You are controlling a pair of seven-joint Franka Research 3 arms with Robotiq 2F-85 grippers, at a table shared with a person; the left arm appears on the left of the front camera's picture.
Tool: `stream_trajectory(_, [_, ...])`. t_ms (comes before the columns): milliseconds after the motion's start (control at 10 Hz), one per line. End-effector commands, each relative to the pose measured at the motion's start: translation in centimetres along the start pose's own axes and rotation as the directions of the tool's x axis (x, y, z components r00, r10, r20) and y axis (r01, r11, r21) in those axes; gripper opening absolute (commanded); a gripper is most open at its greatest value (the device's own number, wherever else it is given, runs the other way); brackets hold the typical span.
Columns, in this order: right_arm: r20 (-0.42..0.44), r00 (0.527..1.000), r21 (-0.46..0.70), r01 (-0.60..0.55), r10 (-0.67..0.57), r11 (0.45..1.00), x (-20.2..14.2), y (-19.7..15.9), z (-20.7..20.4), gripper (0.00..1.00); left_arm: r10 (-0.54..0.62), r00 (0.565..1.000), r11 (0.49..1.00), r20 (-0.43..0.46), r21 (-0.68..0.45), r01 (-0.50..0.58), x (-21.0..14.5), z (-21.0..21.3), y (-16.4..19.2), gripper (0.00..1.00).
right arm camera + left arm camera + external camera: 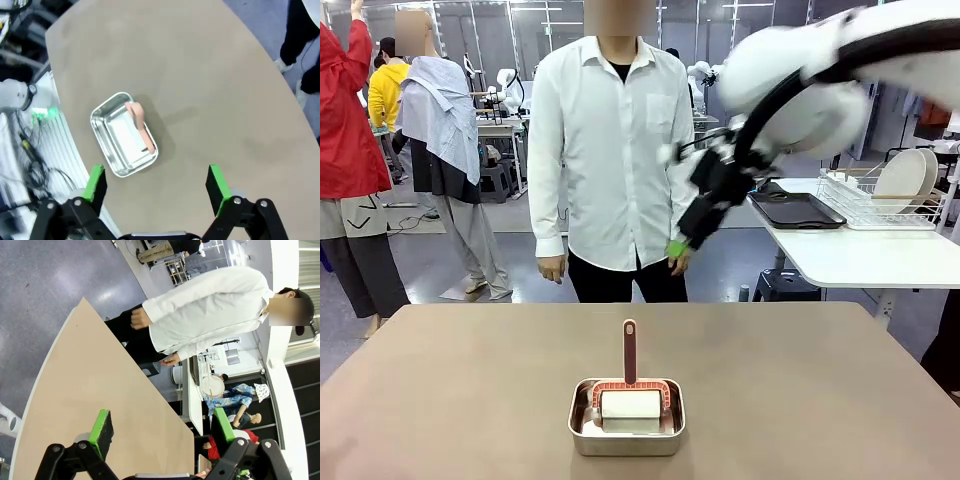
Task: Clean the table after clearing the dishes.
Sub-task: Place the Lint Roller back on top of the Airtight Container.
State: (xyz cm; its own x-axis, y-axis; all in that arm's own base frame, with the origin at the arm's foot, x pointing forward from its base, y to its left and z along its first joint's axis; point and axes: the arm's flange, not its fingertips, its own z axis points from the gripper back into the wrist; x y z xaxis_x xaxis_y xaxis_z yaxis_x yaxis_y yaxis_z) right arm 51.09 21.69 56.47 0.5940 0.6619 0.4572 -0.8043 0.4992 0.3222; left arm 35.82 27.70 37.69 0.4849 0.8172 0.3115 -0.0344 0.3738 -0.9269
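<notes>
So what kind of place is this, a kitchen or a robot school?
Probably a robot lab or workshop, not a kitchen. A white robot arm hangs over the table, more robot rigs stand on benches behind the person, and the floor is bare like a big hall.

A large table [470, 400] with a smooth brownish-taupe top and rounded corners is seen. A small shiny steel rectangular tin [626, 418] is set directly on it, close to the near edge and about midway between the left and right edges. A roller with a white roll and a reddish frame [629, 405] is laid inside the tin, its reddish handle pointed straight up. In the right wrist view the tin [123, 134] is seen lying flat on the bare top [210, 90].
</notes>
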Motion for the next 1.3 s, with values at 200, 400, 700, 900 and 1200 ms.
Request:
stream_trajectory(200, [0.508, 0.526, 0.295, 0.638, -0.683, 0.711, -20.8, -7.8, 8.8, 1.00, 0.011, 1.000, 1.000, -0.008, -0.005, -0.011, 0.4, 0.3, -0.1, 1.00])
stream_trajectory(400, [0.569, 0.178, 0.574, 0.614, -0.803, 0.542, -32.1, -10.8, 12.0, 1.00, 0.011, 1.000, 1.000, -0.008, -0.005, -0.011, 0.4, 0.3, -0.1, 1.00])
stream_trajectory(700, [0.487, -0.224, 0.742, 0.616, -0.844, 0.265, -44.4, -12.9, 7.4, 1.00, 0.011, 1.000, 1.000, -0.008, -0.005, -0.011, 0.4, 0.3, -0.1, 1.00])
stream_trajectory(900, [0.446, -0.354, 0.805, 0.559, -0.822, 0.197, -47.6, -13.0, 3.4, 1.00, 0.011, 1.000, 1.000, -0.008, -0.005, -0.011, 0.4, 0.3, -0.1, 1.00])
stream_trajectory(1200, [0.408, -0.331, 0.771, 0.624, -0.851, 0.128, -50.5, -15.5, 5.0, 1.00, 0.011, 1.000, 1.000, -0.008, -0.005, -0.011, 0.4, 0.3, -0.1, 1.00])
